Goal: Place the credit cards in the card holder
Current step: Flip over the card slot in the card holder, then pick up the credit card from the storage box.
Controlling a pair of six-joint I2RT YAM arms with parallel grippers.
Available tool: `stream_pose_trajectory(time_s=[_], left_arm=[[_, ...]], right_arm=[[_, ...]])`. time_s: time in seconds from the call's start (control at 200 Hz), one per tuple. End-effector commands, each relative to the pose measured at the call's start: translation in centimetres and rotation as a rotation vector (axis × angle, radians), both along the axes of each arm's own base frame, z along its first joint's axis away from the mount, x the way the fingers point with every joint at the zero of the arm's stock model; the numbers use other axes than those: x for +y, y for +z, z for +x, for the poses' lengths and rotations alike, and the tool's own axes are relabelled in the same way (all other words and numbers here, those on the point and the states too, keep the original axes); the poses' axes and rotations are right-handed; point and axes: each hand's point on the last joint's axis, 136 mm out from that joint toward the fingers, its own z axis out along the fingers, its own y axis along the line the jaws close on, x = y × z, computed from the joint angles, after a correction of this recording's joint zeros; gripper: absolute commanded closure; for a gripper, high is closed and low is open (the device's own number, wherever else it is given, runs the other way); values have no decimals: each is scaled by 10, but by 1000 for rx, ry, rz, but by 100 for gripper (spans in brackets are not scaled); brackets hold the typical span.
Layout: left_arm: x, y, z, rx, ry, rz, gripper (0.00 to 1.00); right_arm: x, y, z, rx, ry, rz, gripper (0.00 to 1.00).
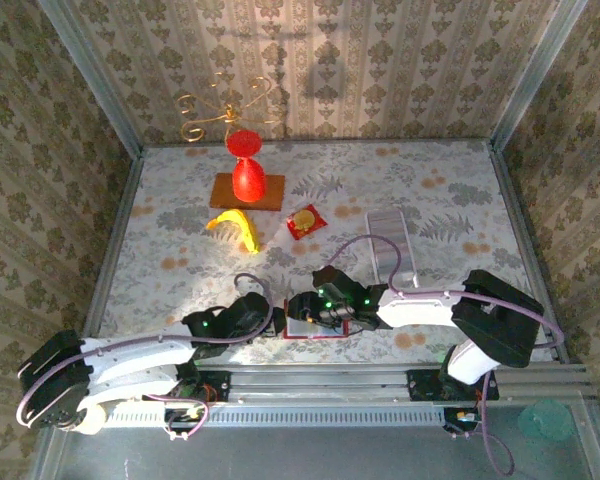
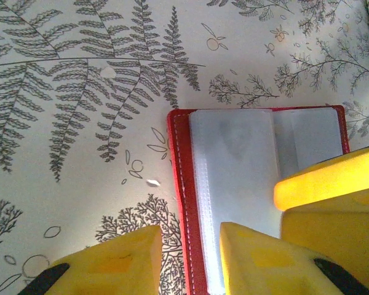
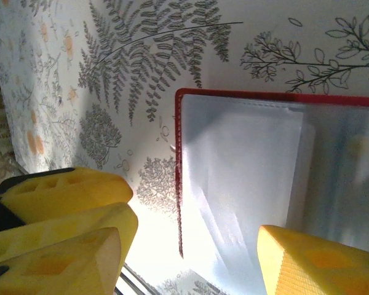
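The left end effector [image 2: 189, 236] was held spread open astride the open card holder's [image 2: 234, 160] red edge, and the right end effector [image 3: 194, 221] was spread open over its clear sleeves. The card holder was judged light, floppy and slick, best pinned at its edges. The credit cards [image 1: 392, 243], thin and stiff, were not in plain view.

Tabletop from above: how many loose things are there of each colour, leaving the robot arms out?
Red: 3 (vase, sachet, card holder)
Yellow: 1 (banana)
Brown: 1 (board)
Gold: 1 (wire ornament)
Whitish-grey: 1 (tray)
Total: 7
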Motion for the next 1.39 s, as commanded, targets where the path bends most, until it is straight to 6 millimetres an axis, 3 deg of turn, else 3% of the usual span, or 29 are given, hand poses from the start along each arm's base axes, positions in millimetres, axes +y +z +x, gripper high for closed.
stream_pose_trajectory(time_s=[0.0,0.04,0.165,0.275,0.34,0.415,0.495,0.59,0.75,0.835,0.96,1.135,1.39], left_arm=[[10,-3,0,-7,15,34,69],[9,-2,0,-9,10,33,69],[6,3,0,-20,-2,26,69],[3,9,3,-40,-12,21,68],[1,12,5,-49,-15,18,67],[-1,16,6,-60,-24,15,67],[-3,18,7,-69,-31,15,67],[-7,21,8,-78,-46,9,67],[-12,22,8,-76,-64,12,66],[-14,20,7,-77,-76,8,66],[-16,18,6,-66,-87,-5,66],[-16,18,5,-65,-89,-25,66],[-12,19,3,-68,-87,-40,66]], right_arm=[[-12,33,15,-111,5,-15,39],[-23,38,21,-156,10,-52,40],[-59,89,38,-403,87,-130,41],[-85,135,43,-712,270,-268,41],[-90,154,32,-925,474,-343,40],[-99,160,12,-1139,755,-443,38],[-121,155,14,-1239,886,-625,33],[-156,127,13,-1207,1112,-756,32],[-206,97,46,-1081,1190,-918,31],[-225,76,68,-1066,1280,-1097,24],[-234,68,94,-1047,1307,-1211,17],[-243,52,104,-991,1401,-1264,10],[-241,32,110,-985,1432,-1260,5]])
